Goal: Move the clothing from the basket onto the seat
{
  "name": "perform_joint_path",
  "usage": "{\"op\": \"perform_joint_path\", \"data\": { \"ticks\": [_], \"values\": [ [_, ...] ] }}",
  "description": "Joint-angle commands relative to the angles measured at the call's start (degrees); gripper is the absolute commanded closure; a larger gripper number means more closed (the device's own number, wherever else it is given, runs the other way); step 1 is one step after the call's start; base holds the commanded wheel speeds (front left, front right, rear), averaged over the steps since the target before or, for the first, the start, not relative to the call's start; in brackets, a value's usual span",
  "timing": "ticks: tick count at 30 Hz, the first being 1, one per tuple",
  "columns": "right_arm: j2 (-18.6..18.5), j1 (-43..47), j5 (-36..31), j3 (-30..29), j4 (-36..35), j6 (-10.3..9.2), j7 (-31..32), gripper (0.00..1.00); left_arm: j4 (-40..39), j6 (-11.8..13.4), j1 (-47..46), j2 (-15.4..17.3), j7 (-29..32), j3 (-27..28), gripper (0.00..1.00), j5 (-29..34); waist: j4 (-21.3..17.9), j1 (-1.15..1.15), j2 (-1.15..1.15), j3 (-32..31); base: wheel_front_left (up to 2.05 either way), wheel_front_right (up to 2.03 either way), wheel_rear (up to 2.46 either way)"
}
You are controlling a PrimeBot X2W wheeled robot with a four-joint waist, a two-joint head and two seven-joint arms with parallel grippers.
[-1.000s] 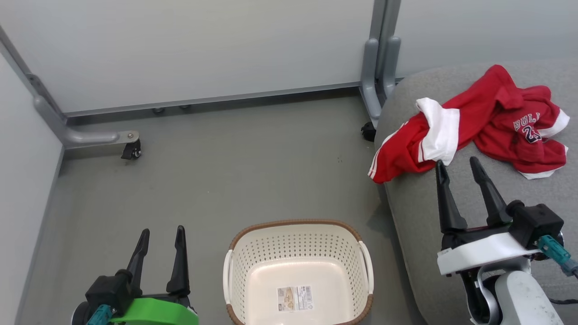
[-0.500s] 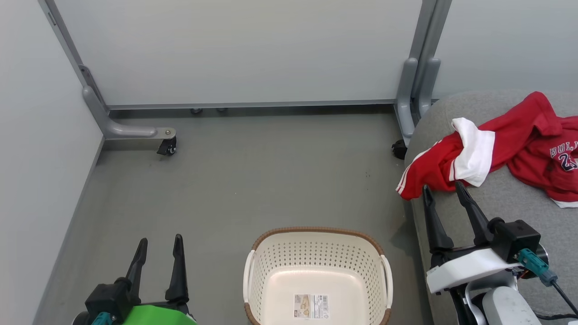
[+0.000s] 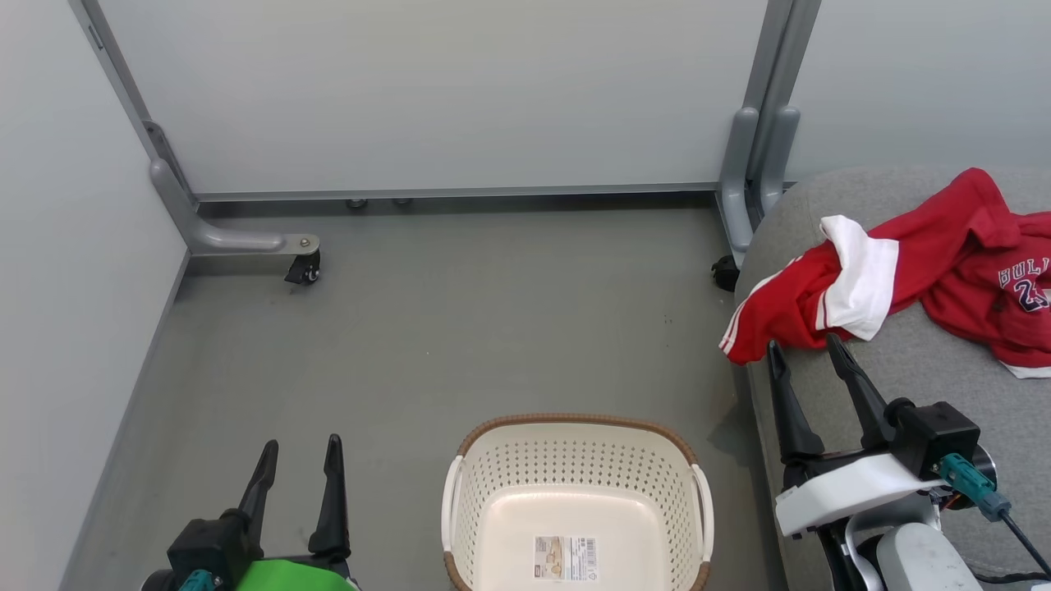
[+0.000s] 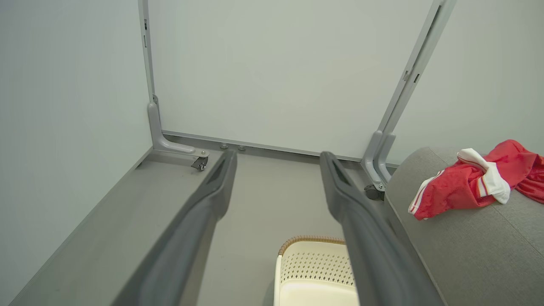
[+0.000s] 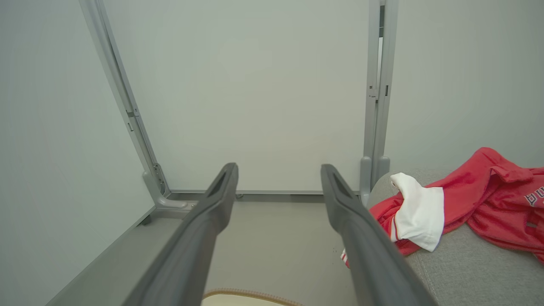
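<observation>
Two red garments lie crumpled on the one grey seat [image 3: 928,377]: a striped garment [image 3: 784,308] at its edge and a jersey [image 3: 985,300], touching. One white basket [image 3: 575,420] stands on the floor [image 3: 460,328]. The left claw [image 3: 301,443] and right claw [image 3: 803,343] are both spread, gripping nothing.

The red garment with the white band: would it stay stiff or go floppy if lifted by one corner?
Probably floppy: the garment lies crumpled in soft folds. It looks thin, so likely light. One end droops over the seat edge, so a push might slide it off.
</observation>
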Motion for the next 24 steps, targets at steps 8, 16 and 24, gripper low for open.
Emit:
{"op": "perform_joint_path", "data": {
  "ticks": [8, 16, 24],
  "values": [
    [-0.3, -0.5, -0.8, -0.2, -0.1, -0.11, 0.0, 0.0, -0.4, 1.0, 0.3, 0.2, 0.0, 0.4, 0.0, -0.1, -0.1, 0.0, 0.0, 0.4, 0.0, 0.0, 0.0],
    [0.0, -0.5, -0.9, -0.1, 0.0, -0.1, 0.0, 0.0, -0.2, 0.9, 0.1, 0.2, 0.0, 0.4, 0.0, -0.3, -0.2, 0.0, 0.0, 0.7, 0.0, 0.0, 0.0],
    [0.1, -0.6, -1.3, -0.4, -0.3, -0.11, 0.0, 0.0, -0.7, 0.2, 0.6, 0.2, 0.0, 0.9, 0.0, -1.6, -0.3, 0.0, 0.0, 0.8, 0.0, 0.0, 0.0]
  ]
}}
